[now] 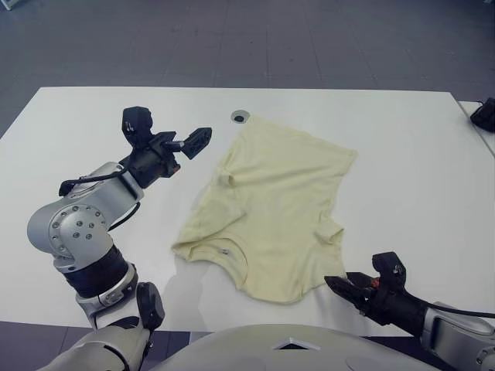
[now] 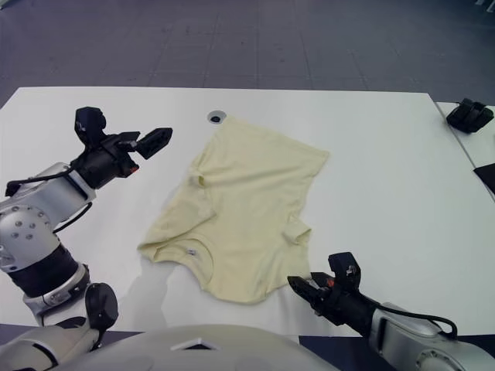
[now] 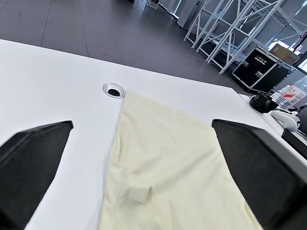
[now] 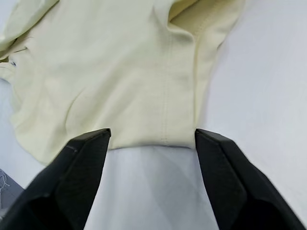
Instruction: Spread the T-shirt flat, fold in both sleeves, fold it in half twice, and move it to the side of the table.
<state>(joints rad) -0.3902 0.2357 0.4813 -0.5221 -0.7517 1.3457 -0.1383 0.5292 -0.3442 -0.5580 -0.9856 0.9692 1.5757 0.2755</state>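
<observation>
Both claws are hanging apart, the right gripper [image 1: 336, 284] at the rumpled T-shirt's [image 1: 271, 205] near edge (left gripper [image 1: 199, 142] raised off to the shirt's left). A pinch there is likely catching doubled layers, bunching it.

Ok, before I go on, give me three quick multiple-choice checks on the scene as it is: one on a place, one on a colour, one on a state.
1. Where is the round cable hole?
A. just beside the far corner of the T-shirt
B. under the right arm
C. at the table's near edge

2. What colour is the T-shirt?
A. dark blue
B. pale yellow
C. red

3. The left gripper and right gripper are:
A. both shut on cloth
B. both open, holding nothing
C. one open, one shut on a sleeve

Answers:
1. A, the hole sits next to the shirt's far corner.
2. B, the cloth is pale yellow throughout.
3. B, each wrist view shows its fingers spread with nothing between them.
</observation>
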